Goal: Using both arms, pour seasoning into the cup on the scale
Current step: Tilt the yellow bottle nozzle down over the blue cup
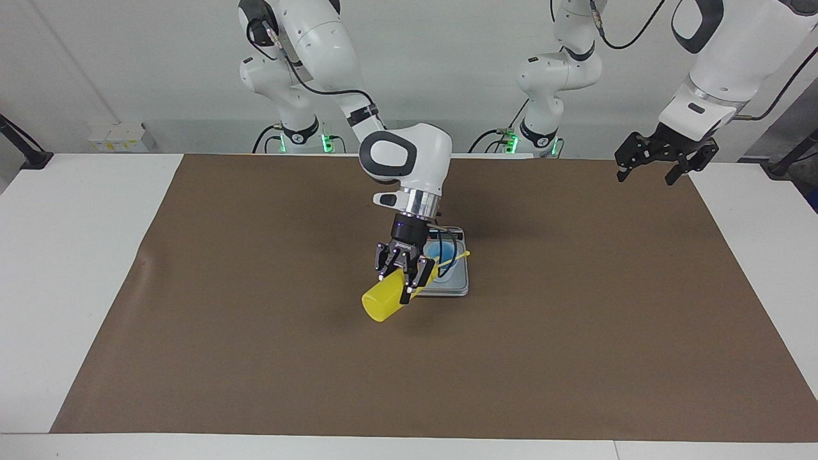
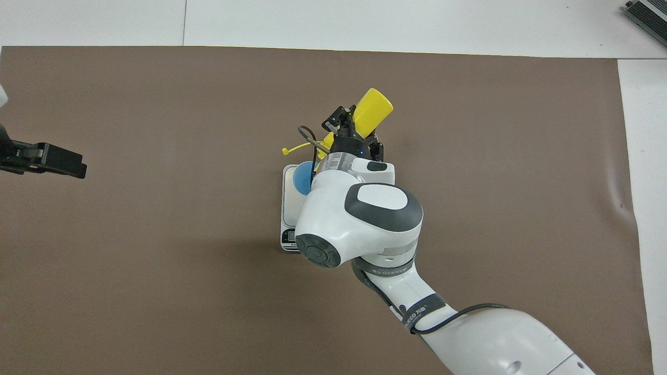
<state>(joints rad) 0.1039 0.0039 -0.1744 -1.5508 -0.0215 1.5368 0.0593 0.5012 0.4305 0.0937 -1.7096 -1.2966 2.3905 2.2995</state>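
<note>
Two arms in shot, only one busy. The right gripper (image 1: 404,273) is clamped on the yellow bottle (image 1: 383,303), just below centre of the facing view, holding it off the mat and tilted: fat base raised and toward the bottom of the frame, nozzle end tipped down over the cup (image 1: 442,260). In the overhead view the same bottle (image 2: 372,110) pokes out at upper centre above the right gripper (image 2: 350,136), base pointing up and away. The little tethered cap (image 2: 286,151) hangs off on its strap, out past the cup's rim. The blue cup (image 2: 302,177) sits on the scale (image 1: 459,281), at the end away from the display; the arm's wrist covers most of both from above, so only a sliver of blue and one edge of the scale (image 2: 287,205) show. Can't tell if anything is coming out of the nozzle. The left gripper (image 1: 664,158) hangs in the air at the upper right of the facing view, over the mat's corner, fingers spread, holding nothing; it shows at the left edge of the overhead view (image 2: 49,160). That arm is waiting. Brown mat (image 1: 575,358) covers the white table (image 1: 64,255).
</note>
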